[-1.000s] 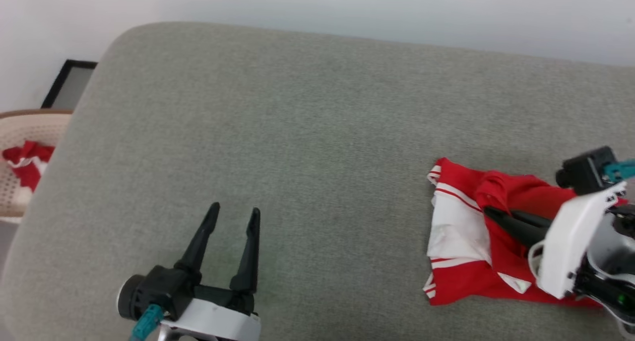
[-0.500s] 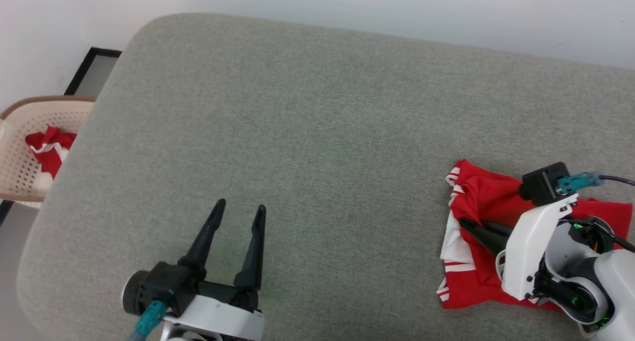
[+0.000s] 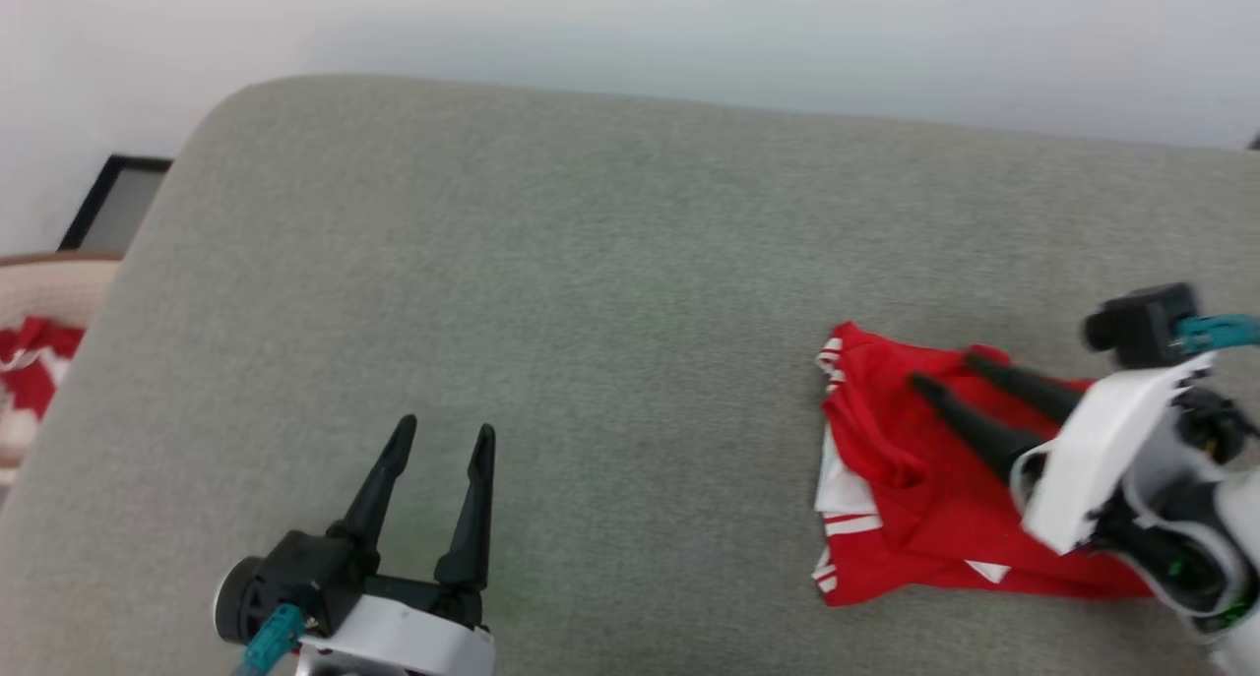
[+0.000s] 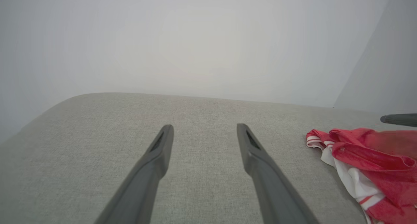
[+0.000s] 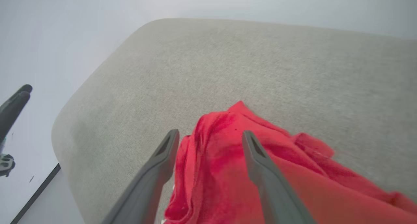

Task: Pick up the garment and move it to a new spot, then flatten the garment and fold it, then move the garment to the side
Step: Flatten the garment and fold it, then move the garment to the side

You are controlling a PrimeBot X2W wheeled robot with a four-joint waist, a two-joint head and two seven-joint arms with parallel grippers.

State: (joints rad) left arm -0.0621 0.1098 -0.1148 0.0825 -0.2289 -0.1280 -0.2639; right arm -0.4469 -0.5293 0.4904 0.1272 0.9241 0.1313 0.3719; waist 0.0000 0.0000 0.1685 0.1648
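The garment (image 3: pixel 891 479), a red T-shirt with white striped trim, lies crumpled near the right end of the grey cushioned surface (image 3: pixel 610 263). My right gripper (image 3: pixel 950 373) is open just above its upper part, fingers pointing left. In the right wrist view the right gripper (image 5: pixel 211 132) has its two fingers spread on either side of a raised red fold of the garment (image 5: pixel 221 162). My left gripper (image 3: pixel 445 428) is open and holds nothing, low on the left, far from the shirt. In the left wrist view the left gripper (image 4: pixel 204 126) points over bare cushion, with the garment (image 4: pixel 368 152) at the right edge.
A pale perforated basket (image 3: pixel 49 277) holding another red-and-white cloth stands off the cushion's left end. Behind it a black-framed panel (image 3: pixel 110 199) leans on the white wall. The cushion's rounded far-left corner (image 3: pixel 226 105) and back edge bound the surface.
My right gripper's fingers, pressed together on the shirt in the earlier frames, now stand apart. Less of the white sleeve shows. The head camera has shifted; the left gripper keeps its pose.
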